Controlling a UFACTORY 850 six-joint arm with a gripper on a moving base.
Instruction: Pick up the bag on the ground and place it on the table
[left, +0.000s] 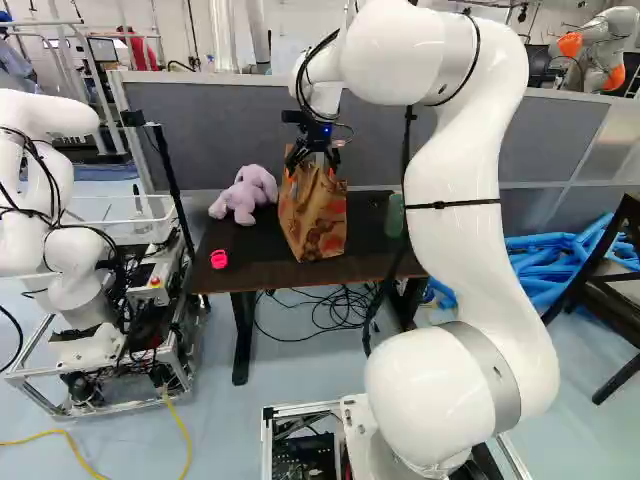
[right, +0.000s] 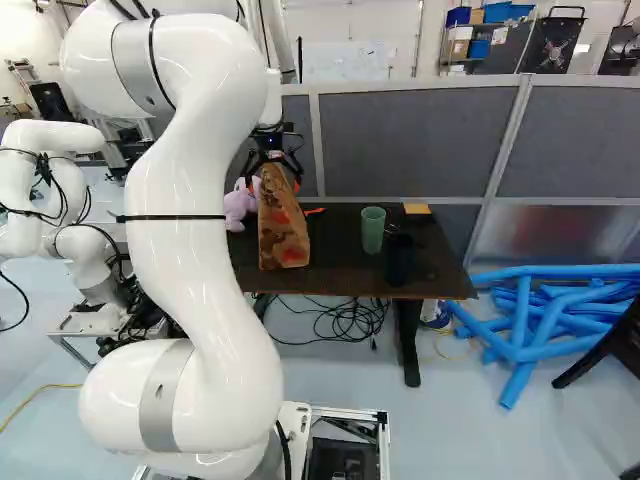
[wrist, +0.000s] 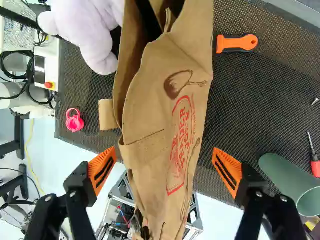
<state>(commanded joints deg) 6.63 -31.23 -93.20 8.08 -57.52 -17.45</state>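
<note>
On the bench (right: 340, 240) the bag (wrist: 160, 100) seems settled, with my claw (wrist: 164, 160) open astride it; placing looks done, so I should back away without snagging it.

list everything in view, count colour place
table: one, dark, centre
bag: one, brown, on table
toy: one, lilac, beside bag
ring: one, pink, near table edge
scraper: one, orange, on table
screwdriver: one, red, on table
cup: one, green, on table
container: one, black, beside cup
block: one, yellow, on table
partition: one, grey, behind table
cables: several, black, under table
tubes: several, blue, right of table
chair: one, dark, beside tubes
another robot: two, white, left and background
arm: one, white, foreground
jaws: two, orange, open around bag
</note>
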